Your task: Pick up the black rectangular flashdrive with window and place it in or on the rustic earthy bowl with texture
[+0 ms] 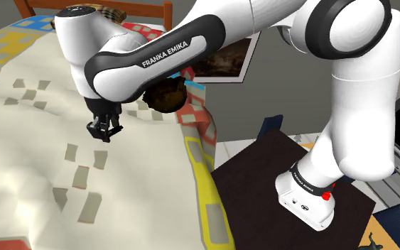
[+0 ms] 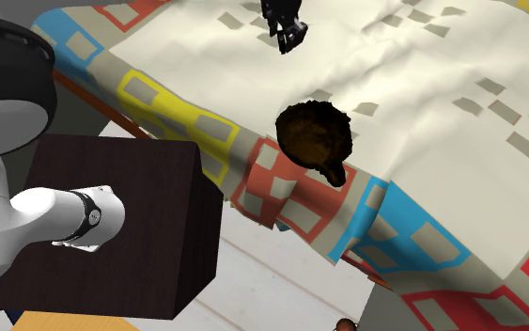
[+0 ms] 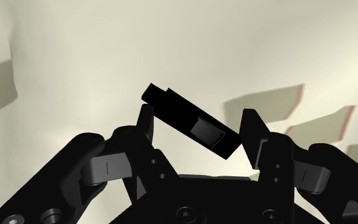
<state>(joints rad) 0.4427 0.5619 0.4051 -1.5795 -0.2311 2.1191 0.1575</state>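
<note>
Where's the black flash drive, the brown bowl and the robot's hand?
flash drive (image 3: pixel 190 121): wrist view, middle of its black body.
bowl (image 2: pixel 314 132): second exterior view, its dark brown middle.
hand (image 1: pixel 106 135): shoulder view, between its fingertips.

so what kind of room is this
Probably a bedroom. The work surface looks like a bed covered with a rumpled patchwork quilt. A wooden rail that could be a headboard stands at its far end, and a framed picture sits beside it.
</note>
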